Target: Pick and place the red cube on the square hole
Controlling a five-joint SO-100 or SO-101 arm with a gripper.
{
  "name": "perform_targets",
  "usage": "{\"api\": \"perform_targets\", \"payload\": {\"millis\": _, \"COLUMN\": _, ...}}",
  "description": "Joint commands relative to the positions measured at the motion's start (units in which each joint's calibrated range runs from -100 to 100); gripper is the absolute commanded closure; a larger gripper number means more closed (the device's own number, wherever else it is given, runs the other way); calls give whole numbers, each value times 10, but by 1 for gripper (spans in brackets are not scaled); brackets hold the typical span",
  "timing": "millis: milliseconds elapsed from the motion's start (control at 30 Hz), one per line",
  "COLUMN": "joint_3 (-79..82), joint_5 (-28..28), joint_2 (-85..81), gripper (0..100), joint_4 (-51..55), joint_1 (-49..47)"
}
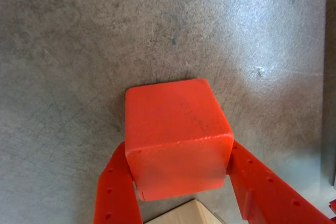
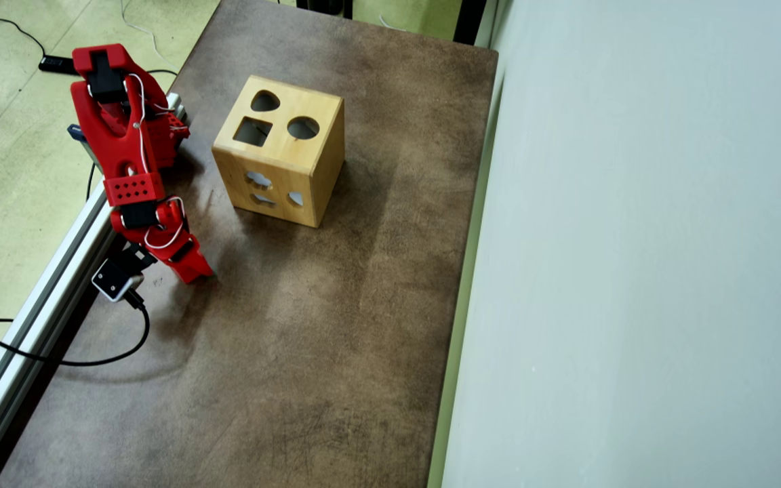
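In the wrist view the red cube (image 1: 176,140) fills the middle, with my red gripper (image 1: 178,150) shut on it, one finger pressed against each side. Grey tabletop lies close behind the cube. In the overhead view my gripper (image 2: 195,271) is low over the table's left part, in front of and to the left of the wooden box (image 2: 282,183); the cube cannot be told apart from the red fingers there. The square hole (image 2: 253,131) is a dark cutout in the box's top face, well away from the gripper.
The box top also has a round cutout (image 2: 303,127) and a teardrop cutout (image 2: 265,102). A corner of the box (image 1: 181,214) shows at the wrist view's bottom edge. An aluminium rail (image 2: 45,285) runs along the table's left edge; a pale wall (image 2: 634,244) bounds the right.
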Motion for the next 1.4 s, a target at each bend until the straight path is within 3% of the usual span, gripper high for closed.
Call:
{"api": "perform_targets", "payload": {"millis": 0, "joint_3": -2, "joint_5": -3, "joint_2": -4, "gripper": 94, "joint_4": -2, "joint_1": -2}}
{"api": "perform_targets", "payload": {"millis": 233, "joint_3": -10, "joint_5": -2, "joint_2": -31, "gripper": 94, "joint_4": 8, "joint_1": 1}}
{"api": "perform_targets", "payload": {"millis": 1133, "joint_3": -18, "joint_5": -3, "joint_2": -605, "gripper": 94, "joint_4": 8, "joint_1": -3}}
{"api": "perform_targets", "payload": {"millis": 1367, "joint_3": -121, "joint_5": -10, "joint_2": -650, "gripper": 94, "joint_4": 8, "joint_1": -4}}
